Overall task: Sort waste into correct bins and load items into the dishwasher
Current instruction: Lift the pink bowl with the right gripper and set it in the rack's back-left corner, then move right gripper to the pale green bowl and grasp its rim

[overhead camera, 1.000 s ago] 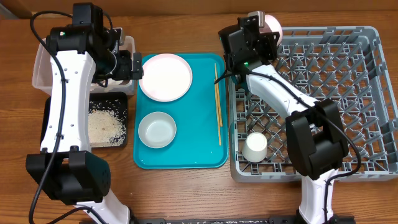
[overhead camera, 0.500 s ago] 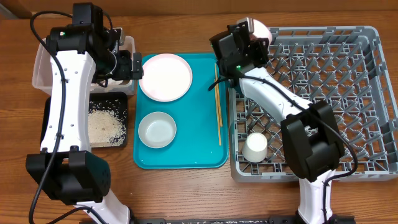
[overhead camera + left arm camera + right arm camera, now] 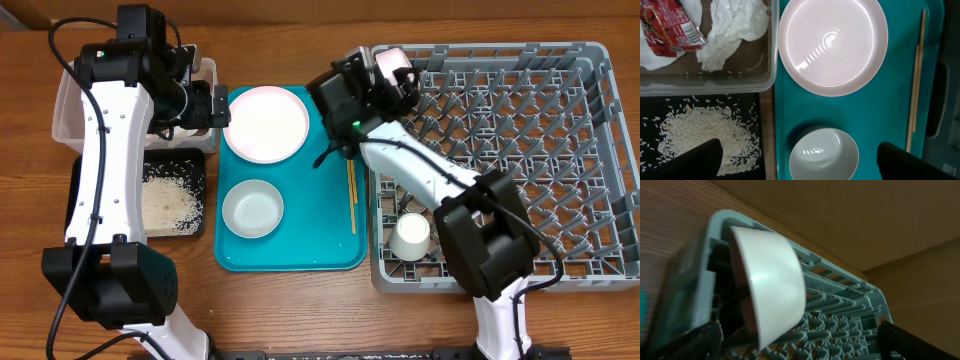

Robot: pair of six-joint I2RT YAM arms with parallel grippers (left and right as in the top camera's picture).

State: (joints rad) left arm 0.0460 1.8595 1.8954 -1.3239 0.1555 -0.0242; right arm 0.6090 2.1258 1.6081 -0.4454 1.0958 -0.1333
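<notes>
Stretches the left arm point(image 3: 100, 150) straight out from its base, wrist bent to the right at the far end. Holds the left gripper point(image 3: 802, 161) facing down, fingers point(image 3: 695, 160) spread wide. Slants the right arm point(image 3: 415, 165) from its base toward the far left. Holds the right gripper point(image 3: 800, 342) wide open too, fingers point(image 3: 690, 342) far apart.

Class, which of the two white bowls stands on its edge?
The white bowl in the grey plastic dish rack's corner; the other bowl sits open side up on the teal tray.
</notes>
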